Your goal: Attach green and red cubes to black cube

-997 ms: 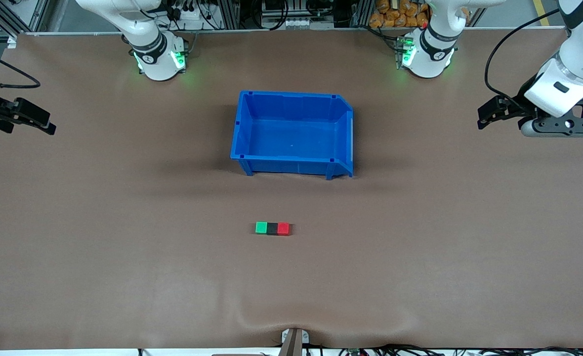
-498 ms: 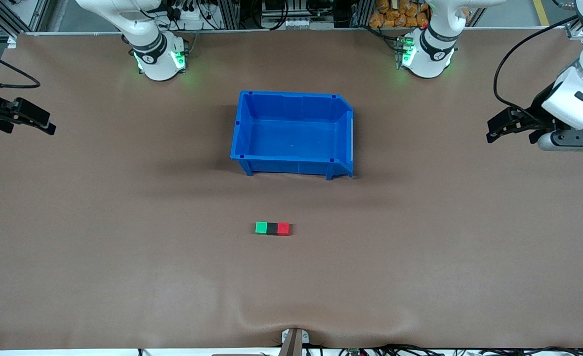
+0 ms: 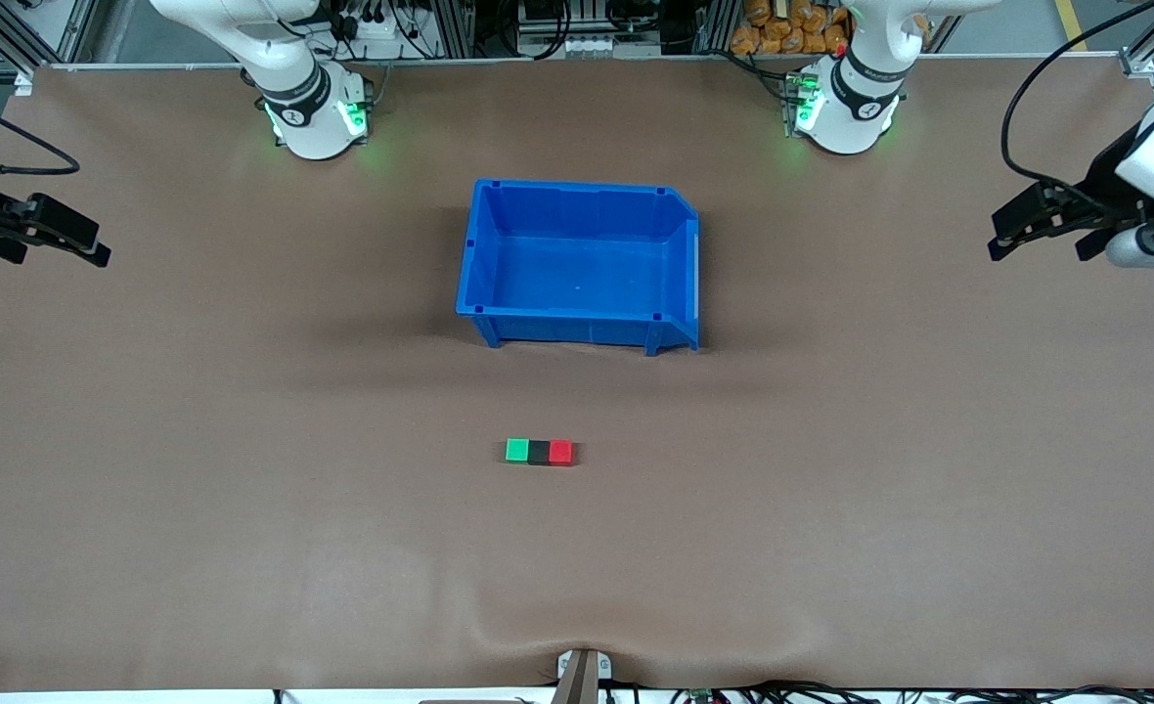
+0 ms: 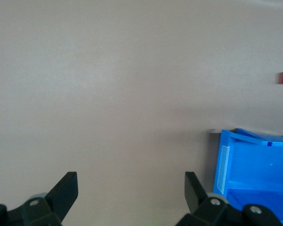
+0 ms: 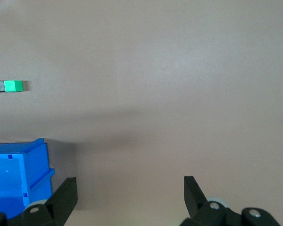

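- We read the assembly as done: green cube (image 3: pixel 516 450), black cube (image 3: pixel 538 452) and red cube (image 3: pixel 560 451) sit in one tight row on the table (image 3: pixel 244 508), faces touching, black in the middle.
- Green is at the right arm's end of the row, red at the left arm's end. That fits each arm having fed its own side, though that's our guess.
- The row lies nearer the front camera than the blue bin (image 3: pixel 577 323), clear of it. The bin looks empty.
- Left gripper (image 3: pixel 1032 227) hangs over the table edge at the left arm's end, well apart from the cubes. Fingers spread, nothing between them; its wrist view shows bare table in the gap.
- Right gripper (image 3: pixel 34 235) is parked over the table at the right arm's end, also released and empty; this arm waits.
- Both tools sit wide of the centre, likely so the row stays undisturbed and in clear view.
- Whether the cubes are actually bonded or just abutting, we can't tell.
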Robot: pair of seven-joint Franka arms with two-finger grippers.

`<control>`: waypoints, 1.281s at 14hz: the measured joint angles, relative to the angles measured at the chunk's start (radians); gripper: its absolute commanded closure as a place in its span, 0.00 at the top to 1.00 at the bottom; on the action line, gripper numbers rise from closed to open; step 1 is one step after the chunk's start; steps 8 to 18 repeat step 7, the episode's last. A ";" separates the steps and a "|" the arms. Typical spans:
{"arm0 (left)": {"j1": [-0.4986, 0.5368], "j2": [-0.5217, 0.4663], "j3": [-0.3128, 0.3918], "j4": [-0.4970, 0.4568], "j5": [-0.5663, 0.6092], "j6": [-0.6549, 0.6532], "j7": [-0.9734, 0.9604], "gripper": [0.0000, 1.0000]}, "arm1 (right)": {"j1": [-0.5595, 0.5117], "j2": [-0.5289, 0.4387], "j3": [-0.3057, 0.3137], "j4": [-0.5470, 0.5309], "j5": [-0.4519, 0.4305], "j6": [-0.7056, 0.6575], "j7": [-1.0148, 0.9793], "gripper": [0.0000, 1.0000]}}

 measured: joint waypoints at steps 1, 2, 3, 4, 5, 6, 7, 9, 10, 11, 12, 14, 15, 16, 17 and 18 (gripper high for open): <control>0.001 0.000 0.000 0.011 0.000 -0.013 0.000 1.00 | 0.000 0.000 0.000 0.000 0.000 0.000 0.000 1.00; 0.002 0.000 0.000 0.019 0.000 -0.025 0.000 1.00 | 0.000 0.000 0.000 0.000 0.000 0.000 0.000 1.00; 0.002 0.000 0.000 0.023 0.000 -0.037 0.000 1.00 | 0.000 0.000 0.000 0.000 0.000 0.000 0.000 1.00; 0.002 0.000 -0.001 0.024 0.000 -0.050 0.000 1.00 | 0.000 0.000 0.000 0.000 0.000 0.000 0.000 1.00; 0.002 0.000 -0.001 0.024 0.000 -0.057 0.000 1.00 | 0.000 0.000 0.000 0.000 0.000 0.000 0.000 1.00; 0.001 0.000 -0.002 0.024 0.000 -0.062 0.000 1.00 | 0.000 0.000 0.000 0.000 0.000 0.000 0.000 1.00; 0.001 0.001 -0.003 0.024 0.000 -0.064 0.000 1.00 | 0.000 0.000 0.000 0.000 0.000 0.000 0.000 1.00; 0.001 0.001 -0.003 0.024 0.000 -0.064 0.000 1.00 | 0.000 0.000 0.000 0.000 0.000 0.000 0.000 1.00; 0.001 0.001 -0.003 0.024 0.000 -0.064 0.000 1.00 | 0.000 0.000 0.000 0.000 0.000 0.000 0.000 1.00; 0.001 0.001 -0.003 0.024 0.000 -0.064 0.000 1.00 | 0.000 0.000 0.000 0.000 0.000 0.000 0.000 1.00; 0.001 0.001 -0.003 0.024 0.000 -0.064 0.000 1.00 | 0.000 0.000 0.000 0.000 0.000 0.000 0.000 1.00; 0.001 0.001 -0.003 0.024 0.000 -0.064 0.000 1.00 | 0.000 0.000 0.000 0.000 0.000 0.000 0.000 1.00; 0.001 0.001 -0.003 0.024 0.000 -0.064 0.000 1.00 | 0.000 0.000 0.000 0.000 0.000 0.000 0.000 1.00; 0.001 0.001 -0.003 0.024 0.000 -0.064 0.000 1.00 | 0.000 0.000 0.000 0.000 0.000 0.000 0.000 1.00; 0.001 0.001 -0.003 0.024 0.000 -0.064 0.000 1.00 | 0.000 0.000 0.000 0.000 0.000 0.000 0.000 1.00; 0.001 0.001 -0.003 0.024 0.000 -0.064 0.000 1.00 | 0.000 0.000 0.000 0.000 0.000 0.000 0.000 1.00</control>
